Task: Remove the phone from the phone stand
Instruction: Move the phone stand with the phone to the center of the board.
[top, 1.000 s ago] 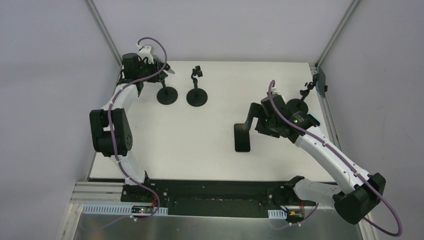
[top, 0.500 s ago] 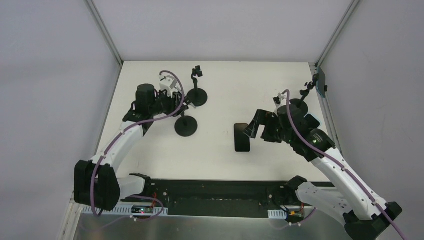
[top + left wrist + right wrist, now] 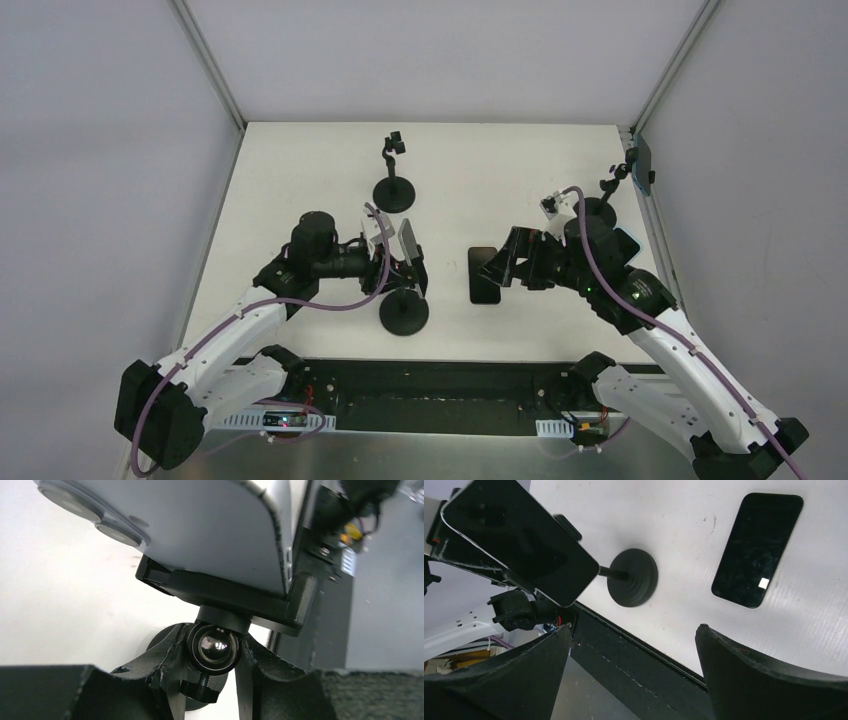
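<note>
Left gripper [image 3: 397, 268] has hauled the black round-based phone stand [image 3: 404, 312] nearer across the white surface [image 3: 300, 190], jaws clenched on its stem; right gripper [image 3: 497, 268] gapes by a flat black phone [image 3: 482, 290].

I'm counting three phone stands: a bare stand [image 3: 393, 190] at the back, a near stand [image 3: 404, 312], and a right-edge stand [image 3: 603, 203]. Four phones are showing as well: a clamped phone [image 3: 408, 242] sitting on the near stand, a flat phone [image 3: 484, 276] lying on the tabletop [image 3: 300, 200], an edge phone [image 3: 642, 163] sitting on the right-edge stand, and another phone by the right arm. Two claws are showing, the left claw [image 3: 400, 272] and the right claw [image 3: 503, 258].
</note>
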